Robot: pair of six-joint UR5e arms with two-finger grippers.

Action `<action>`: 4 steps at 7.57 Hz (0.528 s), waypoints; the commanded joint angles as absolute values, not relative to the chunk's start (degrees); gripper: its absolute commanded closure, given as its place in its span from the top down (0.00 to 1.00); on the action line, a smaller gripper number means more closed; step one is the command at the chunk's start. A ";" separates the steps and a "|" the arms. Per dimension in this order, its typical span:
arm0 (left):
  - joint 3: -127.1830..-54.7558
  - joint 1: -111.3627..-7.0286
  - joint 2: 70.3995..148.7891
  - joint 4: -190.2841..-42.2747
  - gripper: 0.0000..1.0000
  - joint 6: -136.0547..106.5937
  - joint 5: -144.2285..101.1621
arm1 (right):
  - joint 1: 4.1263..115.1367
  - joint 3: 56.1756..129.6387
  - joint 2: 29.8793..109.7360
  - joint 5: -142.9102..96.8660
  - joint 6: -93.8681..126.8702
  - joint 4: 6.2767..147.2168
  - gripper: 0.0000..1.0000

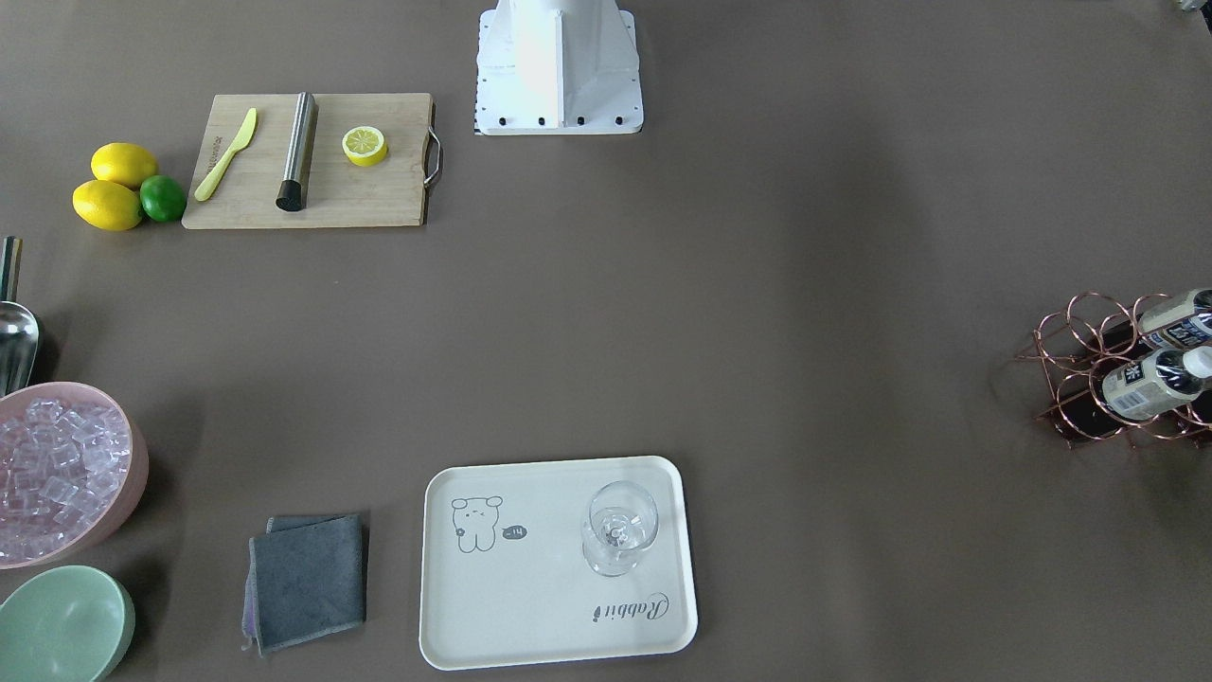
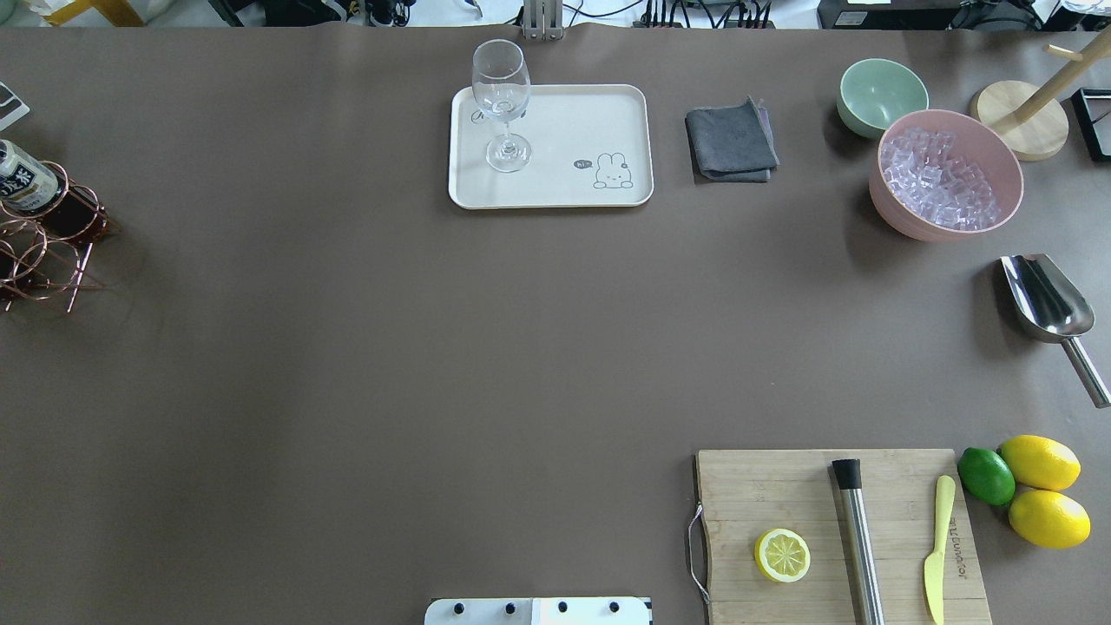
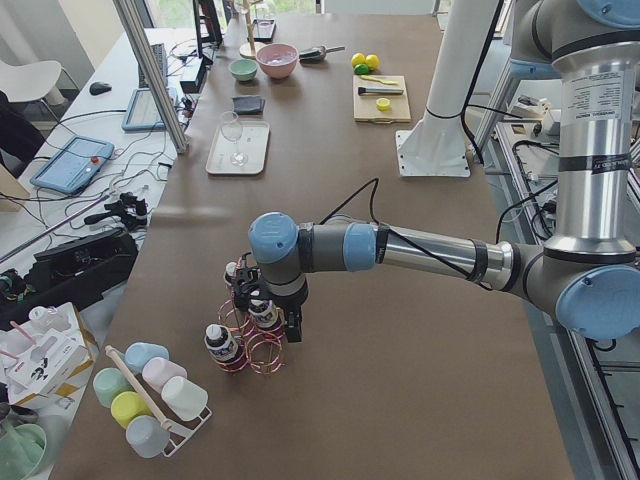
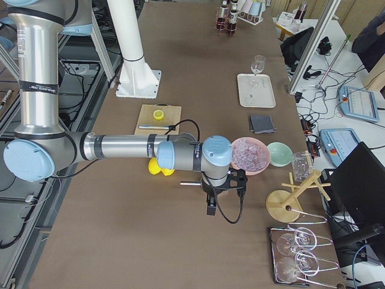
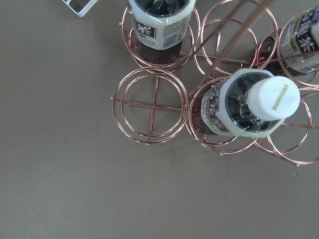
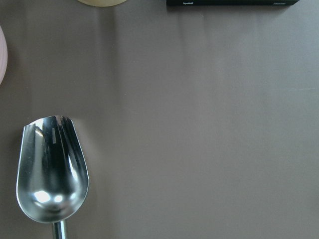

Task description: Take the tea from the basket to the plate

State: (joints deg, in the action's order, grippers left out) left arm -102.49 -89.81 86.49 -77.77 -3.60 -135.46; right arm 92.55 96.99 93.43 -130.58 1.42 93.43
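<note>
The left tool [image 3: 291,330] hovers above tea [image 5: 234,107] in the basket [image 5: 151,103]; the right tool [image 4: 211,208] hangs near a scoop [image 6: 50,174]. Whether either is spread cannot be told.

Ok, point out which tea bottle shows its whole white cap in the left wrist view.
The tea bottle right of the empty ring; the other two run off the frame, caps unseen.

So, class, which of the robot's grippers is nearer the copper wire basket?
Left. The left gripper hangs just above the basket; the right gripper is far away, above the metal scoop.
</note>
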 commanded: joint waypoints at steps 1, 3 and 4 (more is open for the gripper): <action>-102.83 -89.82 86.48 -78.13 0.99 -3.60 -135.18 | 92.55 97.38 93.25 -131.83 0.88 93.34 1.00; -103.27 -89.91 86.48 -78.31 0.99 -3.60 -135.18 | 92.55 99.48 93.25 -132.36 1.14 93.43 1.00; -103.18 -90.00 86.48 -78.31 0.99 -3.60 -134.91 | 92.55 99.75 93.16 -132.36 1.06 93.34 1.00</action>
State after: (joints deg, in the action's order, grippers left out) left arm -103.13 -89.88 86.49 -78.26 -3.60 -135.17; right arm 92.55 98.62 93.27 -132.14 1.05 93.38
